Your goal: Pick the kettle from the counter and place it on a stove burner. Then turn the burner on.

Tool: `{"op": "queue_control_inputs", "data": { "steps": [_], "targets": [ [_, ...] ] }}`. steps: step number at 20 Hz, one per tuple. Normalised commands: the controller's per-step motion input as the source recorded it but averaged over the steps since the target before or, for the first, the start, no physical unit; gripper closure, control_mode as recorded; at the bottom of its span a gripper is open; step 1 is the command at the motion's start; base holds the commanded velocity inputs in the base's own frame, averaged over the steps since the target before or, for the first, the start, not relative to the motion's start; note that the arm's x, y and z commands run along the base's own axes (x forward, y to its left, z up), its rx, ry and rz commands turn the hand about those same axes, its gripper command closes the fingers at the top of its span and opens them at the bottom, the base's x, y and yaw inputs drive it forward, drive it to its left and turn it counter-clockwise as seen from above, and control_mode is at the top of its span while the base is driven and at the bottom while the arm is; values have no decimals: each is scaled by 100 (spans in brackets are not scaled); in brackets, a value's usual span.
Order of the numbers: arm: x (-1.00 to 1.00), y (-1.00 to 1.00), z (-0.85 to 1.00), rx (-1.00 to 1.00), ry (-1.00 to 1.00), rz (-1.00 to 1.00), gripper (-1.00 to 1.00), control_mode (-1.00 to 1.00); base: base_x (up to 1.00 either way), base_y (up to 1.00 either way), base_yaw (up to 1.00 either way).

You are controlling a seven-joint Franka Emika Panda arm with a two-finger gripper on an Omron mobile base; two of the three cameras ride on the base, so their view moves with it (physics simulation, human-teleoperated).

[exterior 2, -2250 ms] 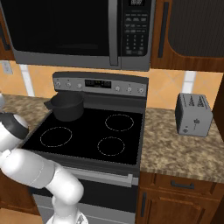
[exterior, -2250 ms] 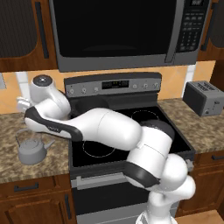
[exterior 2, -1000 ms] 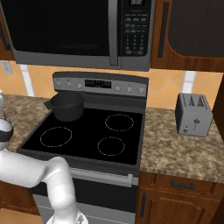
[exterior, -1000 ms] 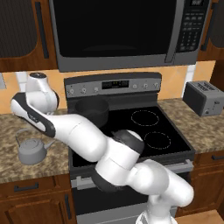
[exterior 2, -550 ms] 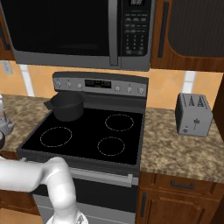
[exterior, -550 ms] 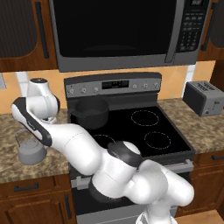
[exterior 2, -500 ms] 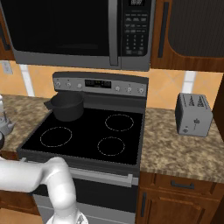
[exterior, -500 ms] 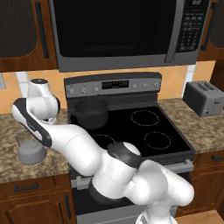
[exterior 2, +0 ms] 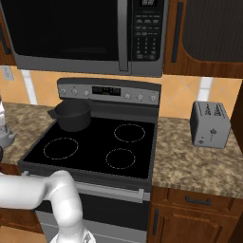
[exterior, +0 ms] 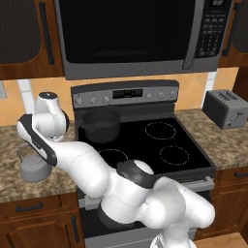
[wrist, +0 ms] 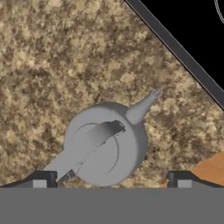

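Tool (wrist: 109, 177) hung open above the kettle (wrist: 105, 144), one fingertip (wrist: 41, 178) at each side of it, neither touching. Kettle (exterior: 34, 164) stood upright on the brown surface (exterior: 14, 186) left of the black cooktop (exterior: 145, 145), spout toward the cooktop edge. Dark saucepan (exterior: 100, 124) occupied the rear left burner; toaster (exterior 2: 210, 124) stood on the right.

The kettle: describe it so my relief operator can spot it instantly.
Start at the black glass cooktop, then move to the granite counter on its left. The kettle sits there: small, squat, grey metal, with an arched handle and short spout, unlike the dark saucepan on the stove.
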Motion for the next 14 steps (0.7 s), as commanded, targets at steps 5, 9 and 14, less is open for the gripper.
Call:
{"op": "queue_control_inputs", "data": {
  "steps": [5,9,14],
  "targets": [
    [11,-1,0,8,0,-16,-100,-100,0,0,0],
    [0,-1,-21,7,10,-9,-100,-100,0,0,0],
    [0,0,-36,5,13,-10,-100,-100,0,0,0]
  ]
}}
